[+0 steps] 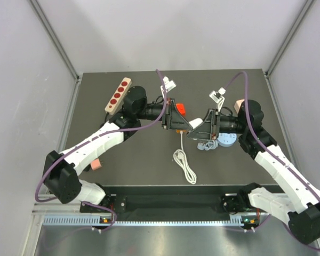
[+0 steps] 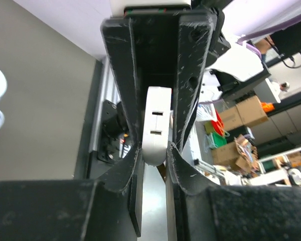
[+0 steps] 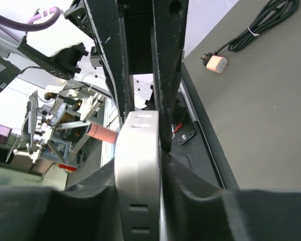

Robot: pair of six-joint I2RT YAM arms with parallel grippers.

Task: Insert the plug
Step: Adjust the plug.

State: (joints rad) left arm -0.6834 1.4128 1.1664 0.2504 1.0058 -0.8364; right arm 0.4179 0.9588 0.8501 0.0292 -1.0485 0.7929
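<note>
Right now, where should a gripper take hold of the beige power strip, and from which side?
Grip the beige power strip across its two long edges, near its far end, coming from above. It lies flat and is long and narrow, and the left arm crowds its near end.

- Left arm (image 1: 96, 141) and right arm (image 1: 285, 170) wore white shells between bulky black joints.
- A purple cable (image 1: 42, 184) looped along each arm.
- White camera mounts (image 1: 169, 83) sat at the wrists.
- Left gripper (image 2: 154, 150) and right gripper (image 3: 140, 163) were matte black, and triangular in the top view.
- Fingers (image 2: 190, 165) showed pale scuffs, scratches and round screw holes.
- Bases (image 1: 96, 194) were black.
</note>
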